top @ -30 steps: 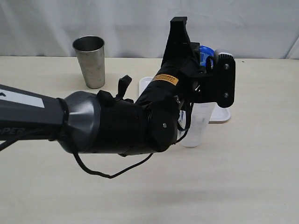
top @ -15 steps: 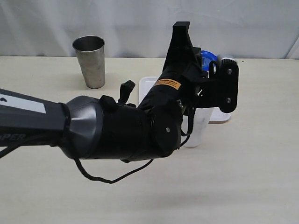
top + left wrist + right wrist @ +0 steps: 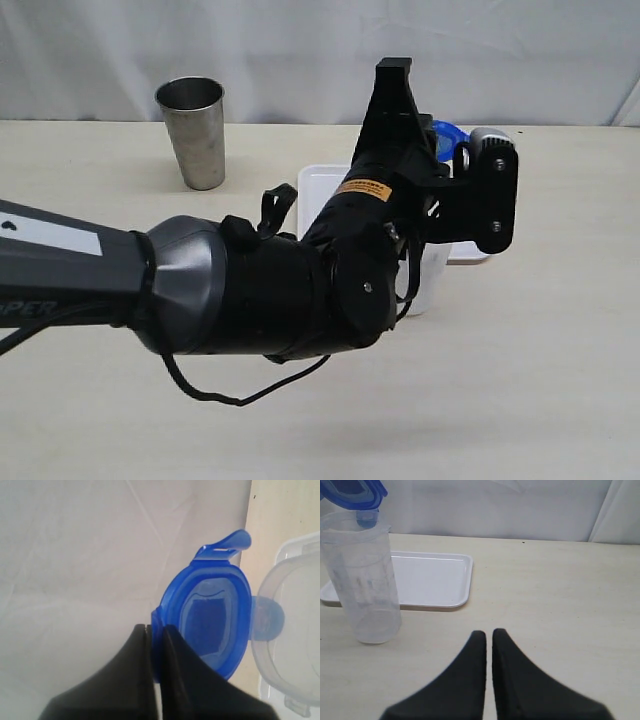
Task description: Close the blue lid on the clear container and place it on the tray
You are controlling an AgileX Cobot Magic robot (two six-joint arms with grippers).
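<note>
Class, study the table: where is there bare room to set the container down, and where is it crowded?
The tray is bare, beside the container. The table lies free between tray and right gripper. Crowded: the container's top, where the left gripper pinches the blue lid.

looks like a robot test lab: a plain pale table (image 3: 520, 400), a white cloth backdrop (image 3: 300, 50) hung behind it, and a black robot arm (image 3: 250, 290) over it.
</note>
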